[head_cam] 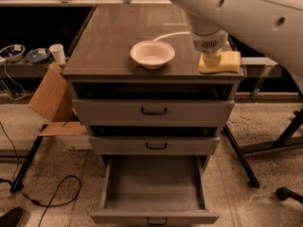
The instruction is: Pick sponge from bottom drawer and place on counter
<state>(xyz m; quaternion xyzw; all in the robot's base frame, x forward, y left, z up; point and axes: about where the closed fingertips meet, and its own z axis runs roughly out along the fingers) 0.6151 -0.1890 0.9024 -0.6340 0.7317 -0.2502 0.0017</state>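
The pale yellow sponge (pixel 228 61) is at the counter's (pixel 113 41) front right corner; I cannot tell whether it rests on the surface there. My gripper (pixel 211 59) comes down from the big white arm at the upper right and is shut on the sponge's left end. The bottom drawer (pixel 154 187) is pulled fully out and shows a bare grey inside.
A cream bowl (pixel 152 54) stands on the counter left of the sponge. The two upper drawers (pixel 154 111) are slightly ajar. Cardboard (pixel 49 96), a cup (pixel 57 53) and floor cables (pixel 57 193) are on the left. Dark stand legs (pixel 239 157) are on the right.
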